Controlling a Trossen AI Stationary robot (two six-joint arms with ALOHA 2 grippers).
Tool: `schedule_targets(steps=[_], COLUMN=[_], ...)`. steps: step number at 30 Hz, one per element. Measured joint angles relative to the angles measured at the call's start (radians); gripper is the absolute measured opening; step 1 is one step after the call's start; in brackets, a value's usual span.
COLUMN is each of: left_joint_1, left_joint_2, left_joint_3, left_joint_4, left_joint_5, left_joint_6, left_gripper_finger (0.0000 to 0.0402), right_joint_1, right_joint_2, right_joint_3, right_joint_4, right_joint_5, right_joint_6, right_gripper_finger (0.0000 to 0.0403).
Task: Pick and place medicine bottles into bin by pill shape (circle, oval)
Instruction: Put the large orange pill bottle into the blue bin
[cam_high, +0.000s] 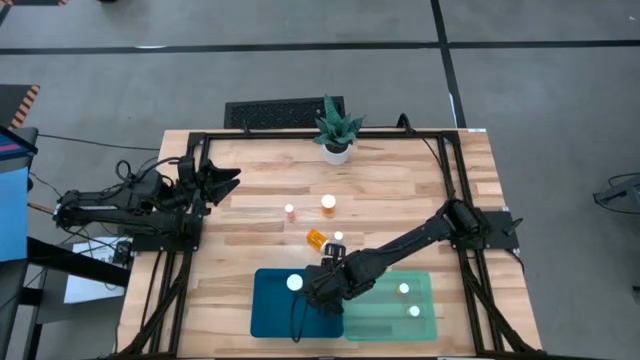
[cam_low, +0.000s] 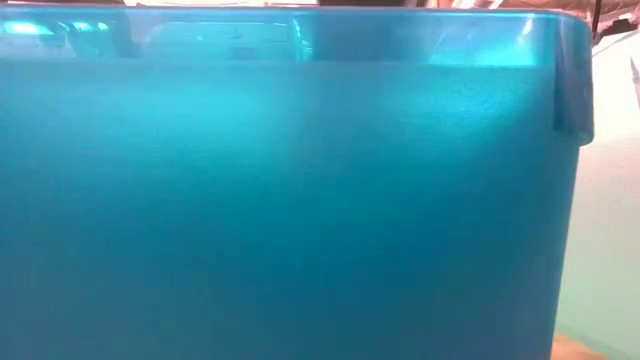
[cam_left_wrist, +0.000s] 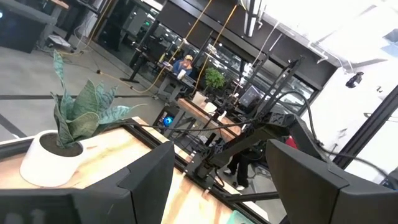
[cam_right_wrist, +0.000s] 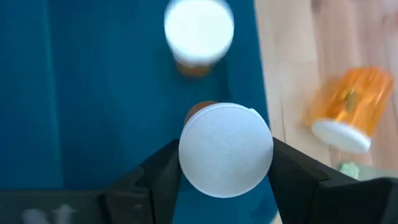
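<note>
My right gripper (cam_high: 322, 285) is over the dark blue tray (cam_high: 270, 318) and is shut on an amber bottle with a white cap (cam_right_wrist: 226, 149). Another bottle (cam_right_wrist: 199, 34) stands in the blue tray. Two bottles (cam_high: 404, 289) (cam_high: 414, 311) stand in the mint tray (cam_high: 385, 325). On the table stand two bottles (cam_high: 290, 210) (cam_high: 328, 204) and a third (cam_high: 338, 237). One bottle (cam_right_wrist: 348, 109) lies on its side beside the blue tray. My left gripper (cam_high: 228, 180) is open and empty at the table's left edge. My right gripper pinches the bottle's white cap (cam_right_wrist: 186, 155) by its rim, one finger on each side. The fingers come from above, pointing down. The bottle is upright, its amber body (cam_right_wrist: 198, 112) below the cap, over the blue tray. I cannot tell whether its base rests on the tray floor.
A white pot with a green plant (cam_high: 335, 135) stands at the table's far edge, with a black grille (cam_high: 285, 112) behind it. The blue tray's wall (cam_low: 300, 200) fills the low view. The left wrist view shows the plant (cam_left_wrist: 68, 124) and a room with people.
</note>
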Motion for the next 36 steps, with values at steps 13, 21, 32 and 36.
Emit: schedule_targets(steps=[13, 21, 32, 36], left_joint_1=[0.000, 0.000, 0.000, 0.000], left_joint_2=[0.000, 0.000, 0.000, 0.000], left_joint_3=[0.000, 0.000, 0.000, 0.000], left_joint_4=[0.001, 0.003, 0.008, 0.008], left_joint_5=[0.000, 0.000, 0.000, 0.000], left_joint_6=[-0.010, -0.013, -0.013, -0.013], left_gripper_finger=[0.0247, 0.0247, 0.0247, 0.0247], right_joint_1=[0.000, 0.004, -0.005, -0.009], right_joint_2=[0.012, 0.052, 0.059, 0.061], right_joint_3=[0.002, 0.004, 0.003, 0.003], right_joint_4=[-0.002, 0.017, -0.002, -0.003], right_joint_5=[0.008, -0.008, -0.019, -0.020], right_joint_6=[-0.031, -0.039, -0.042, -0.041], right_gripper_finger=[0.0221, 0.0220, 0.0223, 0.0223])
